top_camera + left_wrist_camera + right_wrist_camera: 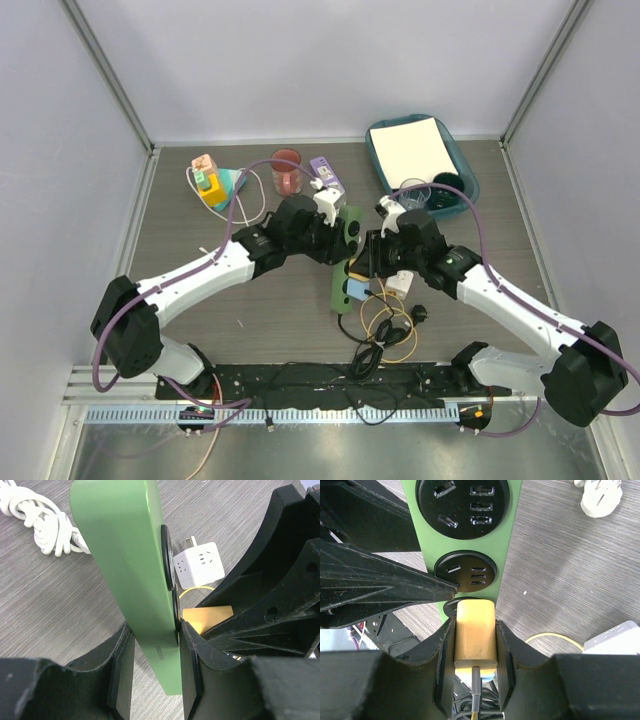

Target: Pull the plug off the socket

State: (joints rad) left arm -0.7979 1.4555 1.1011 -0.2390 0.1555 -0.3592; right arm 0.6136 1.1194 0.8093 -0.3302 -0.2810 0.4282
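Right wrist: R hand [475, 624] pinches yellow plug [476, 640] (in socket [465, 541]).

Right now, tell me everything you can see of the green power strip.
The green power strip is long and narrow, with a smooth, plastic-looking body and a row of round black outlets on one face. It sits around the middle of the table. The left gripper clamps it around its middle. A yellow plug is seated in one outlet, pinched by the right gripper; two outlets beyond it are free.
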